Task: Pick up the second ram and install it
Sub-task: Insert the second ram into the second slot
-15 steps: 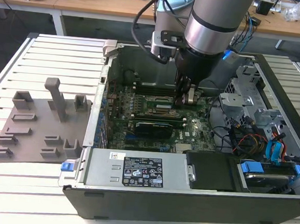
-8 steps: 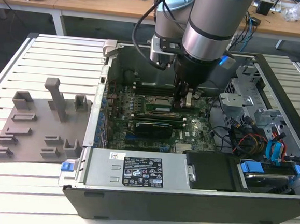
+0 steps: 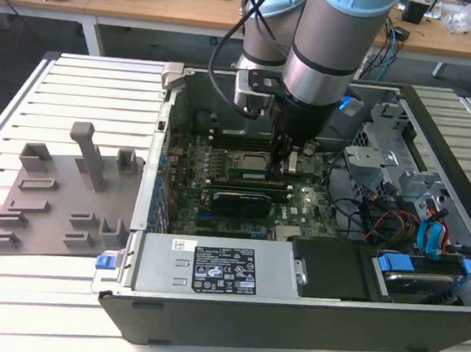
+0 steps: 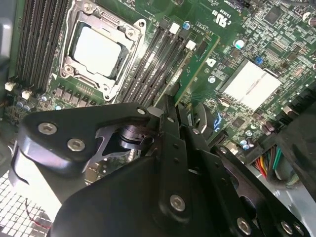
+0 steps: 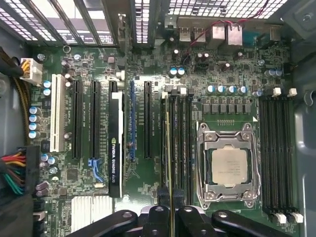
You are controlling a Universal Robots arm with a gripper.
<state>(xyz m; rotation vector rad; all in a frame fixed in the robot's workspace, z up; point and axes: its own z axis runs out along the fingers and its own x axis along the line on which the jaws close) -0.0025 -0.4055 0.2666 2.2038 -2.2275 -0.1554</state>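
Observation:
The second ram (image 4: pixel 200 61) is a thin green stick. It stands on edge over the black memory slots (image 5: pixel 181 148) beside the CPU socket (image 5: pixel 229 165). In the first wrist view the ram (image 5: pixel 169 148) shows edge-on as a thin line along one slot. My gripper (image 4: pixel 174 106) is shut on the middle of the stick, with its black fingers (image 5: pixel 158 217) on either side. In the exterior view the gripper (image 3: pixel 289 165) reaches down into the open computer case, and the green stick (image 3: pixel 256 175) lies just before the socket (image 3: pixel 253 155). I cannot tell whether it is fully seated.
A black graphics card (image 5: pixel 116 143) stands in an expansion slot close to the memory slots. A grey metal bracket (image 4: pixel 249 84), coloured cables (image 3: pixel 427 232) and drive bays fill the case's right side in the exterior view. A grey fixture plate (image 3: pixel 63 195) lies on the table left of the case.

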